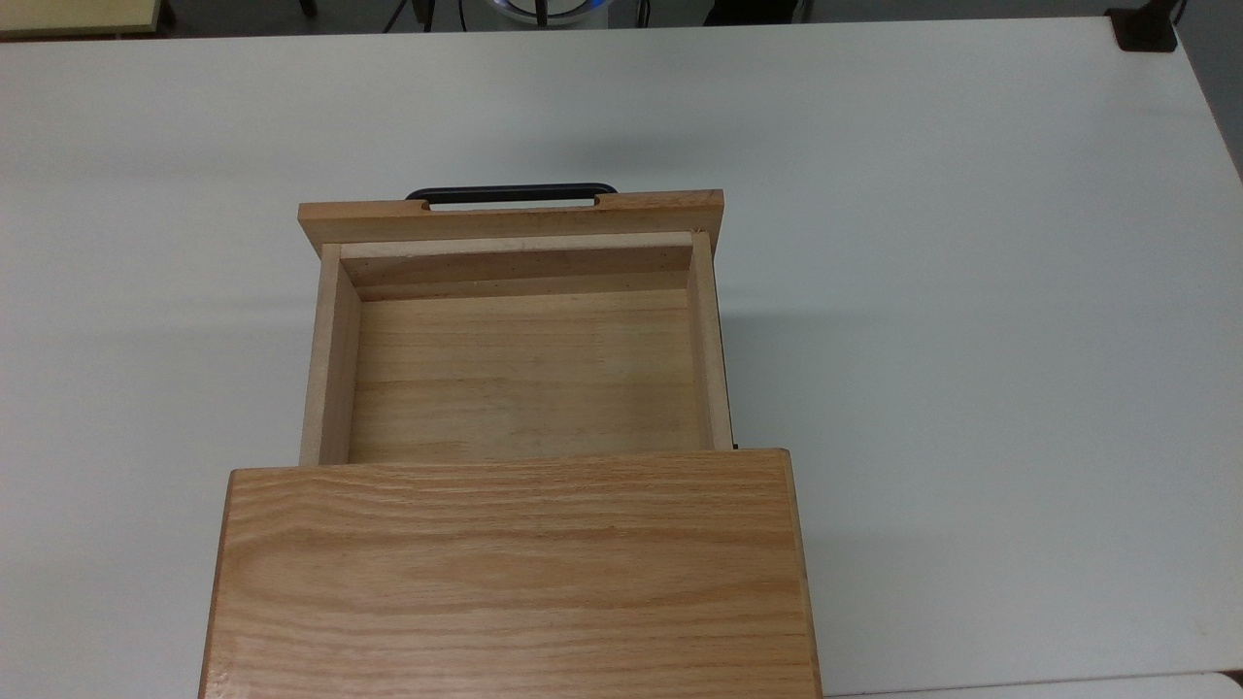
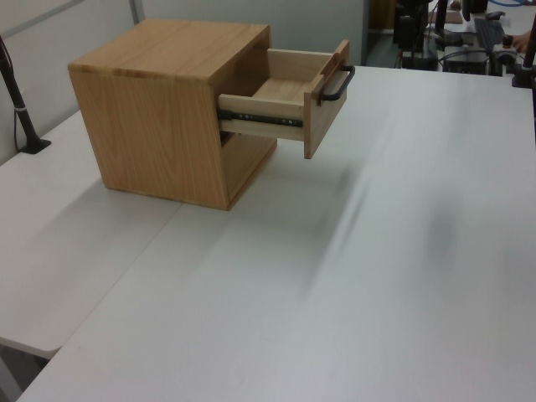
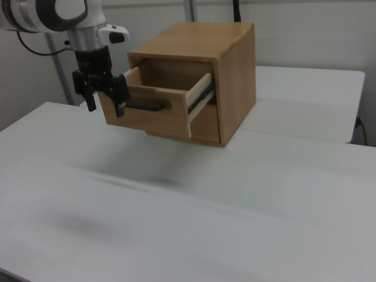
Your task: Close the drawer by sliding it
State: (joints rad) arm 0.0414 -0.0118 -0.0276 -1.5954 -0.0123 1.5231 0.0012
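Drawer [image 3: 154, 115] pulled well out of cabinet [image 3: 229, 64]. Gripper [image 3: 104, 98] before drawer front, jaws wide, empty. Push front panel squarely, straight along rails.

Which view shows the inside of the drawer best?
The top view: it looks straight down into the drawer, showing the front part of its bare wooden floor and the front and side inner walls. The left view catches a sliver of the inside past the side wall and rail. The right view shows mostly the front panel and handle, with the gripper before it.
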